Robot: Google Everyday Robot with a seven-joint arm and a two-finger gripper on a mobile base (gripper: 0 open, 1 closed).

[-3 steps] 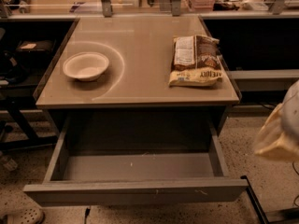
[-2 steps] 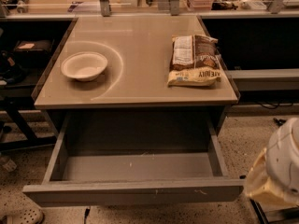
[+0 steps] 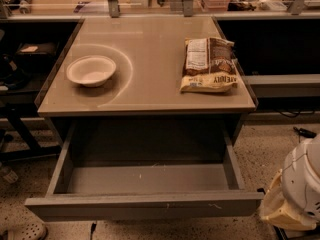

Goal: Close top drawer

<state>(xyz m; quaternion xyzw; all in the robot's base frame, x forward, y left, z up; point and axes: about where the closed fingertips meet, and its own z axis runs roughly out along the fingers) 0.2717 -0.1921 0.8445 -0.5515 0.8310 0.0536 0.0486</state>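
The top drawer (image 3: 145, 205) is a wide grey drawer under the tabletop. It is pulled far out toward me and its inside is empty. Its plain front has small white scratches right of centre. My arm's white shell with a cream cover (image 3: 297, 191) sits low at the right, just beside the drawer front's right end and apart from it. The gripper itself is in view at the lower right.
On the tan tabletop (image 3: 150, 49) stand a white bowl (image 3: 91, 70) at the left and a brown snack bag (image 3: 209, 65) at the right. Dark shelving flanks the table on both sides. A shoe (image 3: 22, 230) lies on the speckled floor at the lower left.
My arm's white shell has dropped from mid-right to the lower right corner, next to the drawer front's right end. The drawer, bowl and bag have not moved.
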